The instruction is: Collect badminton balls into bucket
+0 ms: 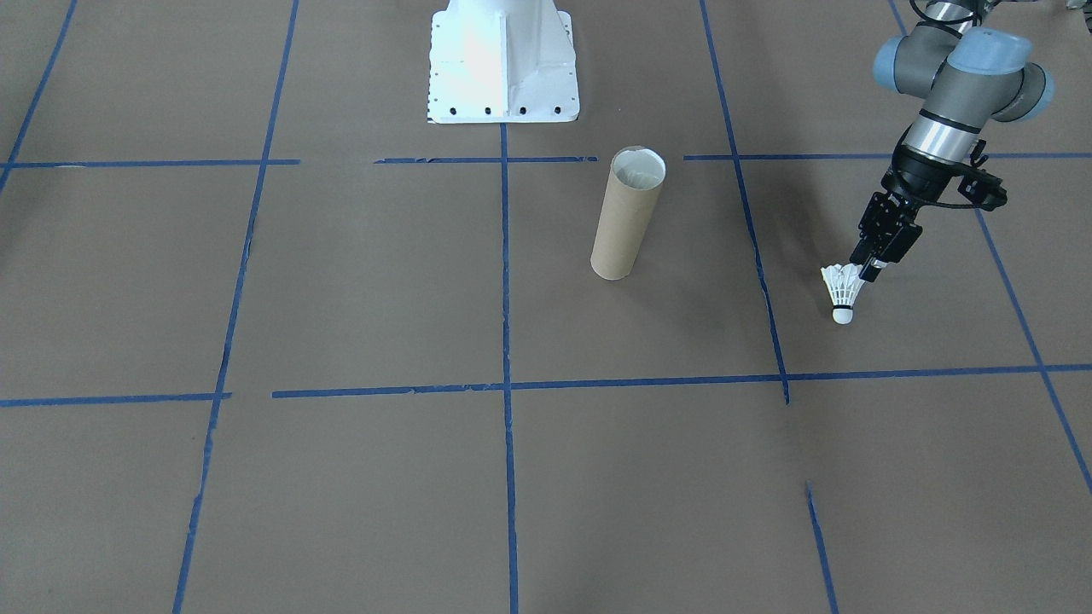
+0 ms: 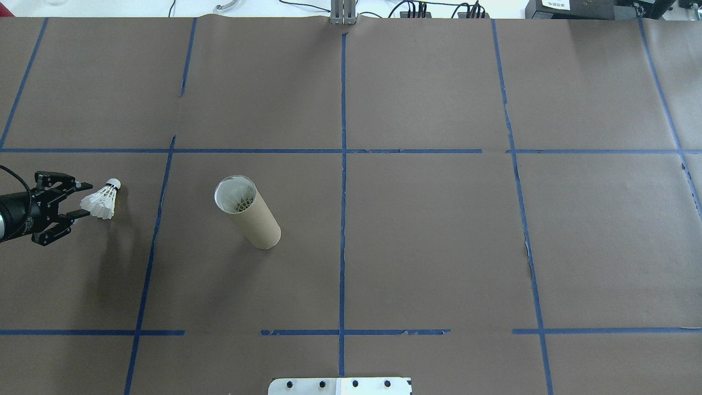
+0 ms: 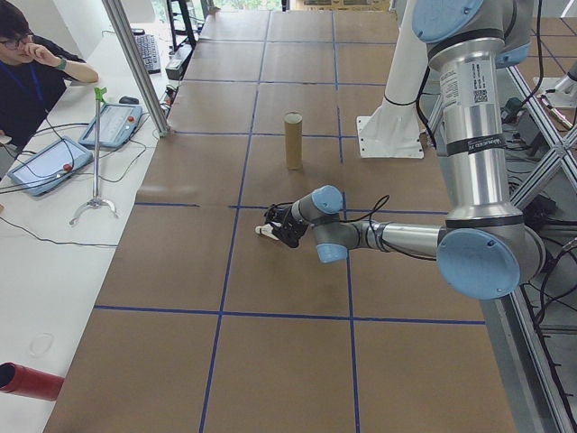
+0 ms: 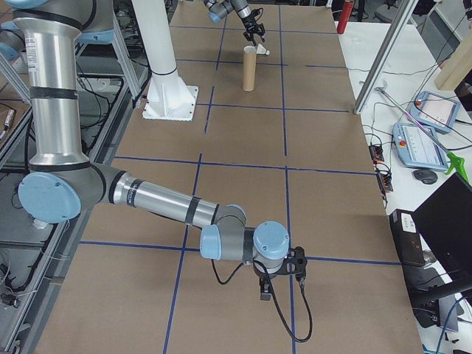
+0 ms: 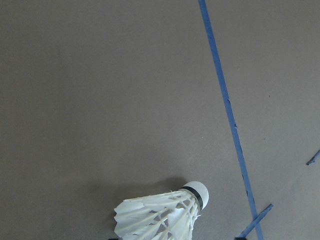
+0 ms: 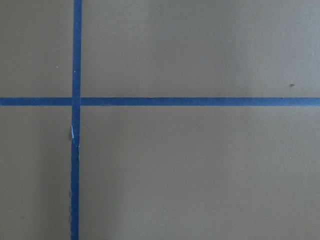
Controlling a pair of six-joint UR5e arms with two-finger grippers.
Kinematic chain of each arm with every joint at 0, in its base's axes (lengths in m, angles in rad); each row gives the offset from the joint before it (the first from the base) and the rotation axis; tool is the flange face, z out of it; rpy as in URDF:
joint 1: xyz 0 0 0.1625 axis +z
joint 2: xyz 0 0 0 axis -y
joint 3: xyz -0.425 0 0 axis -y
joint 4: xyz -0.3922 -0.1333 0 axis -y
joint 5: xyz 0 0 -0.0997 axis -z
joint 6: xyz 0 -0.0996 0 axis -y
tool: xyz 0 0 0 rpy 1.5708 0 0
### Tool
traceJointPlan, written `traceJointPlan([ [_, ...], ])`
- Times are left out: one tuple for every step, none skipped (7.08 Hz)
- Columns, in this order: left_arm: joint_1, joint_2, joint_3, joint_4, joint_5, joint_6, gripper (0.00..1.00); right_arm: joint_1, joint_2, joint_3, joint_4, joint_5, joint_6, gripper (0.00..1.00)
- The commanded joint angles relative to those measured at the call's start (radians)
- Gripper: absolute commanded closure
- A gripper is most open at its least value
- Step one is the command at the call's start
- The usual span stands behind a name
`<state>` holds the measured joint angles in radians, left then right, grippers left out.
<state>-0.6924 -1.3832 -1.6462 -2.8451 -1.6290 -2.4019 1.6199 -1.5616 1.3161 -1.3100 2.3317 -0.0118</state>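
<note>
One white shuttlecock [image 2: 101, 202] lies low over the brown table at the far left, cork tip pointing away from the robot. My left gripper [image 2: 83, 200] is open, with its two fingers spread on either side of the rear of the feather skirt. The front view shows the shuttlecock [image 1: 843, 294] just below that gripper [image 1: 868, 271]. The left wrist view shows the shuttlecock [image 5: 160, 215] at its bottom edge. The tan cardboard tube [image 2: 249, 214] stands upright to the right of it, with white feathers showing inside its mouth [image 1: 640, 170]. My right gripper [image 4: 267, 289] hangs low over the table far from both; I cannot tell its state.
Blue tape lines [image 2: 343, 164] divide the table into squares. The white robot base [image 1: 503, 64] stands behind the tube. A person [image 3: 27, 63] sits at a side bench with tablets [image 3: 45, 167] and a metal post [image 3: 135, 63]. A red cylinder [image 3: 27, 379] lies on that bench.
</note>
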Motion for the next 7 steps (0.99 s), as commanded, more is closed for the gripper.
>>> traceJointPlan([
  [0.001, -0.010, 0.000, 0.000, 0.000, -0.026, 0.67, 0.000, 0.000, 0.000, 0.000, 0.000, 0.000, 0.00],
  [0.001, -0.010, -0.006, 0.000, 0.000, -0.026, 1.00, 0.000, 0.000, -0.001, 0.000, 0.000, 0.001, 0.00],
  [0.001, -0.010, -0.010, -0.002, -0.002, -0.017, 1.00, 0.000, 0.000, -0.001, 0.000, 0.000, 0.001, 0.00],
  [-0.001, -0.010, -0.015, -0.002, -0.009, -0.013, 1.00, 0.000, 0.000, -0.001, 0.000, 0.000, 0.000, 0.00],
  [-0.004, -0.007, -0.035, 0.000, -0.024, 0.007, 1.00, 0.000, 0.000, 0.000, 0.000, 0.000, 0.001, 0.00],
  [-0.013, -0.004, -0.049, 0.000, -0.111, 0.118, 1.00, 0.000, 0.000, 0.000, 0.000, 0.000, 0.000, 0.00],
  [-0.016, 0.004, -0.066, 0.001, -0.212, 0.212, 1.00, 0.000, 0.000, 0.000, 0.000, 0.000, 0.000, 0.00],
])
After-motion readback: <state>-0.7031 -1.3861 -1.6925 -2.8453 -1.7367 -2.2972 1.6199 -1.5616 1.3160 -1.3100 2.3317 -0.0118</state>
